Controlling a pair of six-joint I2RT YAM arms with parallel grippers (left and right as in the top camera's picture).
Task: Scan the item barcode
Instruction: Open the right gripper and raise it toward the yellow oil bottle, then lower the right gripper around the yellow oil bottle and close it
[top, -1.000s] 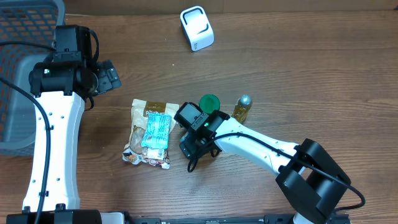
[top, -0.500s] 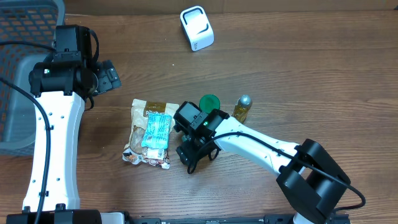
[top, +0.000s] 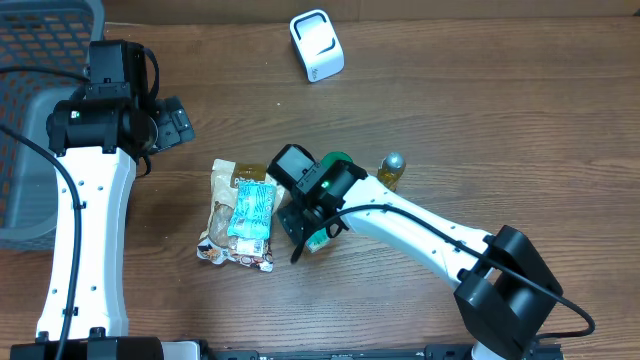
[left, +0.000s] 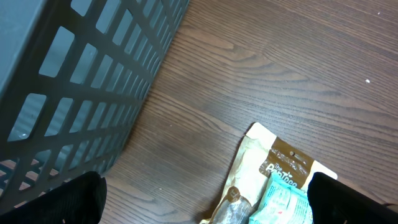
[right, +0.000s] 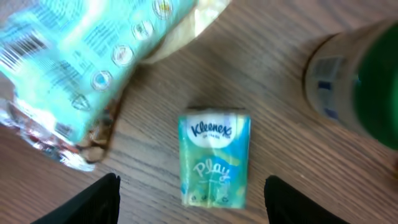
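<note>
**Right gripper over Kleenex pack**

Fingers apart, straddling the pack flat on table, gaps either side; snack bag near on one side, green-capped bottle on the other; left gripper spread wide, empty, near basket; white scanner well apart.

"Kleenex" and "Play" on the small tissue pack, possibly "Protee…", partly cut off, on the snack bag

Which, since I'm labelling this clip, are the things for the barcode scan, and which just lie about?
Job: Kleenex pack, right end effector above it, white scanner.
Lying about: snack bag, teal packet on it, green-lidded bottle, silver-capped bottle, grey basket.
</note>
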